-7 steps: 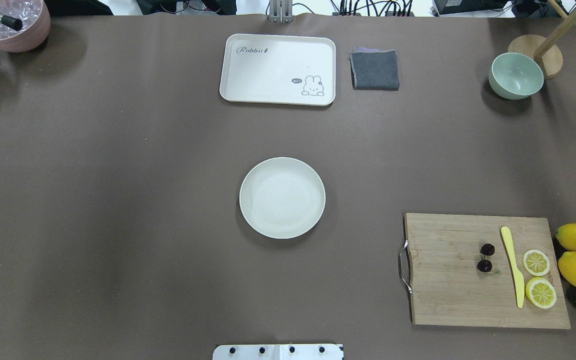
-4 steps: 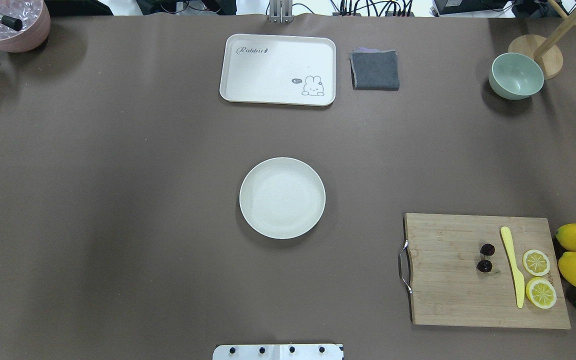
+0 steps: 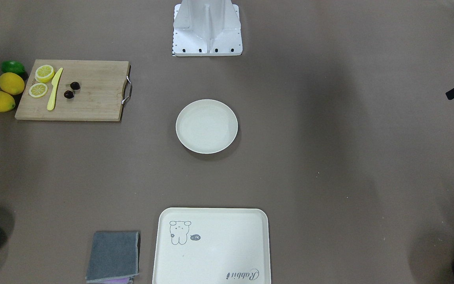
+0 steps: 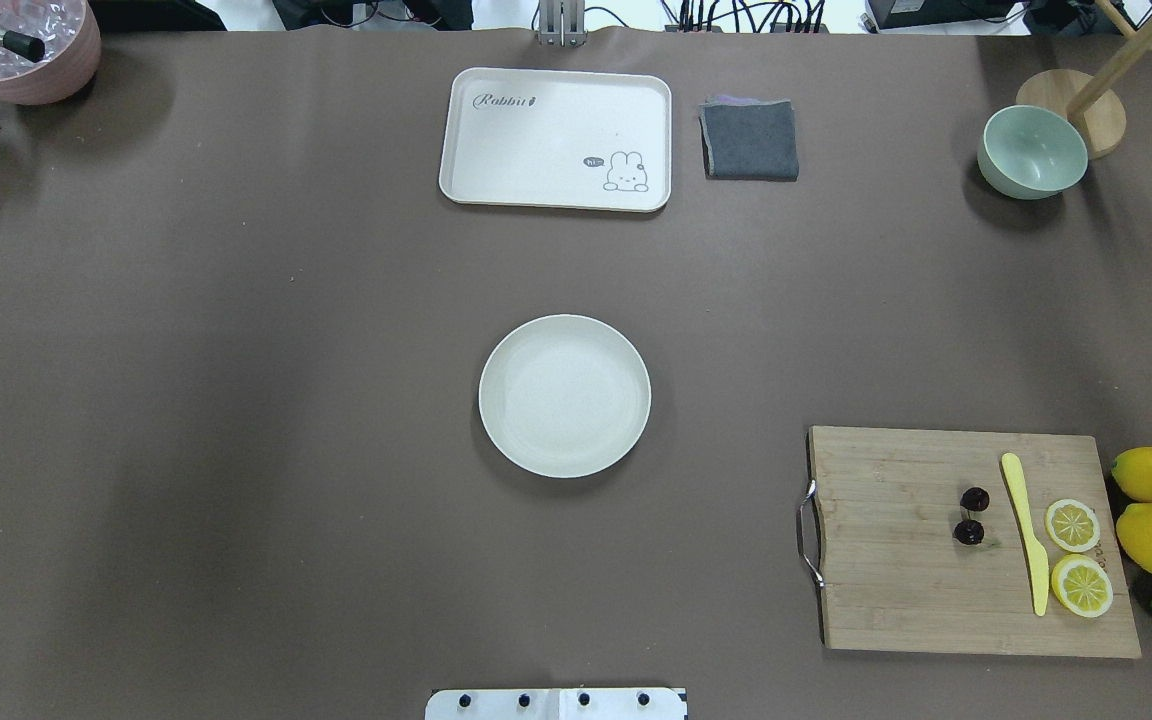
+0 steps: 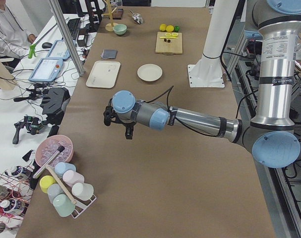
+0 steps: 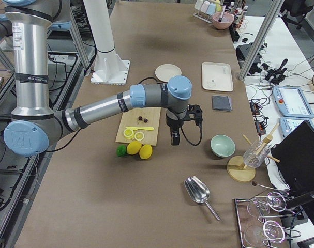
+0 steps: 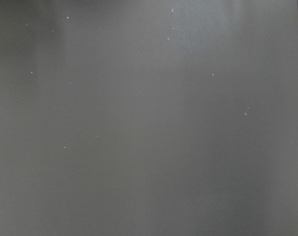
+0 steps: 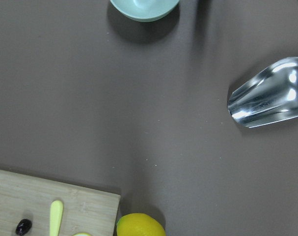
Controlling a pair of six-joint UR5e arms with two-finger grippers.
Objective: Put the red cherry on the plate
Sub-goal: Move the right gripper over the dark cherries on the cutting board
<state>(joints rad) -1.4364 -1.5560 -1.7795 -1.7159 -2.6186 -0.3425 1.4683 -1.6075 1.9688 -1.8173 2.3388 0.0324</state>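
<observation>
– right gripper (image 6: 173,140): hangs above the table (image 4: 236,400); whether its jaws are apart or together cannot be told.
– left gripper (image 5: 118,128): hangs over the brown table surface; its jaws are wide apart.
– red cherry (image 4: 971,515): a dark pair on the cutting board (image 4: 896,560), near the right gripper, well apart from the left gripper, touched by neither.
– knife (image 4: 1026,535): yellow, just beside the red cherry, on the right gripper's side of it.
– plate (image 4: 565,396): between the two grippers, well apart from both; the red cherry is not yet on it.
</observation>
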